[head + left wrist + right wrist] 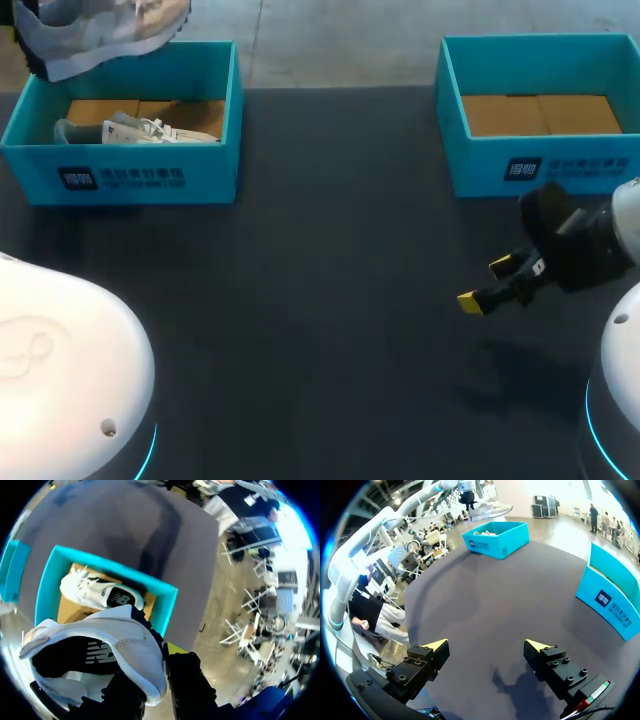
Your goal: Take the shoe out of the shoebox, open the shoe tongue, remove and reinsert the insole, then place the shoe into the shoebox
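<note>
Above the left shoebox (140,170), at the far left of the tabletop (330,300), my left end effector (155,672) holds the lifted shoe (100,35) clear of the box walls. The wrist view shows one rim of the shoe pinched between the two black fingers, a yellow tip showing beside it. The lifted shoe is grey and white, and its dark inside with a pale logo faces my wrist camera. Its long axis runs sideways from my fingers, roughly level, along the length of the box beneath it. I cannot tell which end is the toe.

Down inside the same box, a second shoe (140,130), white with loose laces, lies on the brown cardboard floor. Its long axis follows the box's long side.

Over at the right, my right end effector (485,283) hangs over bare dark tabletop, on the near side of the right shoebox (540,165) and apart from it. Its fingers stand wide, and only the tabletop shows between the yellow tips. From the head view it points toward the middle of the tabletop. The right shoebox shows its brown cardboard floor.
</note>
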Tool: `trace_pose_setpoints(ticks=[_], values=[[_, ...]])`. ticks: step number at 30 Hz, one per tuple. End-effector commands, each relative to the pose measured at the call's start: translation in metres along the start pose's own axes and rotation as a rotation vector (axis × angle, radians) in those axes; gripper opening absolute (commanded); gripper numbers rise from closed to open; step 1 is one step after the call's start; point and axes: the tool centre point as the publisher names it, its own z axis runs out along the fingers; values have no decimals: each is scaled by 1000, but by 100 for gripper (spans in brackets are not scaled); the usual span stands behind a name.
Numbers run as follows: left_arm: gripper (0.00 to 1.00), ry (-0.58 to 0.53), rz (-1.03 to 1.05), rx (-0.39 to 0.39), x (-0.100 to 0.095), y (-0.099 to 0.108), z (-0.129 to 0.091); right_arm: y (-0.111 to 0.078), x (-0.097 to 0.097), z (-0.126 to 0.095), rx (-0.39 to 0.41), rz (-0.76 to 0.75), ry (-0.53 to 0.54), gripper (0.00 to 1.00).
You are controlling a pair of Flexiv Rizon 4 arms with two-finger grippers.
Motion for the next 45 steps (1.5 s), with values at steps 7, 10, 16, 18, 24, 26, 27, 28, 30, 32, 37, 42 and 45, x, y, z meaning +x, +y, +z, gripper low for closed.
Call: trace_pose_setpoints(ticks=[7, 10, 16, 18, 24, 26, 27, 28, 30, 32, 37, 42, 45], values=[[0, 47, 189, -51, -1, 10, 0, -1, 1, -1, -2, -1, 0, 100], [0, 41, 138, -61, 0, 11, -2, -1, 1, -1, -2, -1, 0, 100], [0, 41, 138, -61, 0, 11, -2, -1, 1, -1, -2, -1, 0, 100], [0, 41, 138, -61, 0, 11, -2, -1, 1, -1, -2, -1, 0, 100], [0, 41, 138, -61, 0, 11, -2, -1, 1, -1, -2, -1, 0, 100], [0, 41, 138, -61, 0, 11, -2, -1, 1, -1, -2, -1, 0, 100], [0, 41, 138, -61, 0, 11, -2, -1, 1, -1, -2, -1, 0, 100], [0, 41, 138, -61, 0, 11, -2, -1, 1, -1, -2, -1, 0, 100], [0, 41, 138, -61, 0, 11, -2, -1, 1, -1, -2, -1, 0, 100], [0, 11, 168, -59, -1, 12, 0, -1, 1, -1, -2, -1, 0, 100], [0, 8, 252, -93, -2, 15, 4, -1, 1, -1, -2, -1, 0, 100], [0, 15, 326, -112, -1, 21, 8, -1, 1, -1, -2, -1, 0, 100], [0, 15, 374, -127, 0, 26, 10, -1, 1, -1, -2, -1, 0, 100]])
